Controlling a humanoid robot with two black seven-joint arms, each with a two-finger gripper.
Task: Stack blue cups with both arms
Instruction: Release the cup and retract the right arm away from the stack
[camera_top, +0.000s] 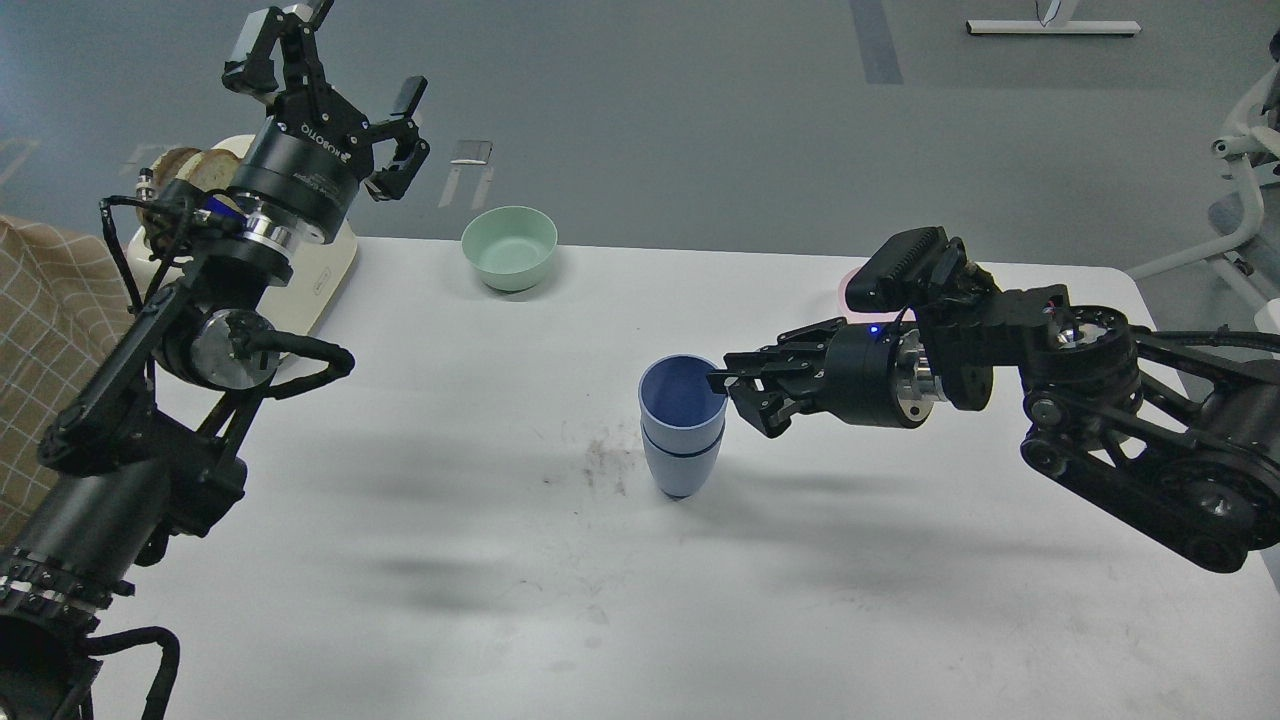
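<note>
Cups (682, 425) stand nested just left of right hand (745, 392), seemingly open at the rim; left hand (335, 95) spread, raised well apart.

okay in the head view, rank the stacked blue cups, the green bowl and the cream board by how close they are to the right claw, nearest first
1. Stacked blue cups: mid-table, right at the fingertips of the right claw.
2. Green bowl: at the table's far edge, left of the cups.
3. Cream board: far-left corner, partly hidden behind the left arm.
</note>
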